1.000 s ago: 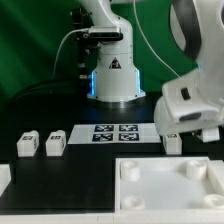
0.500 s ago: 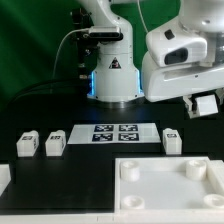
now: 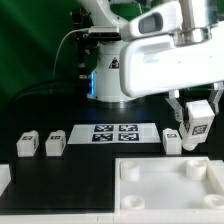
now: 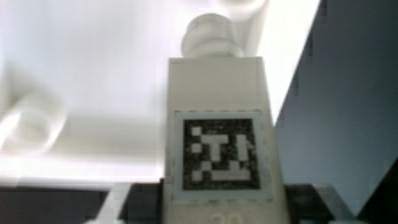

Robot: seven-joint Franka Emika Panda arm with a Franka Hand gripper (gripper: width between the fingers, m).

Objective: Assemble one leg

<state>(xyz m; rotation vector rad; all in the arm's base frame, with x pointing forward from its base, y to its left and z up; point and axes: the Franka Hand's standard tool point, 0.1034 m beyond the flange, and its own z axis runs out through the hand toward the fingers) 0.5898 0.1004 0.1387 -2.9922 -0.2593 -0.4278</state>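
Leg [image 3: 197, 122] is off the table [image 3: 40, 115], pinched between the gripper's [image 3: 197, 114] fingers, hanging over the table's near corner on the exterior view's right, just above the white panel [image 3: 150, 186]. Carrying step, it seems; next it needs lining up over a socket [image 3: 130, 168], then lowering.

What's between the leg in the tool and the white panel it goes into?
Nothing visible. The held leg hangs in the tool, near the panel's far edge; a spare leg stands beside it on the table, not underneath.
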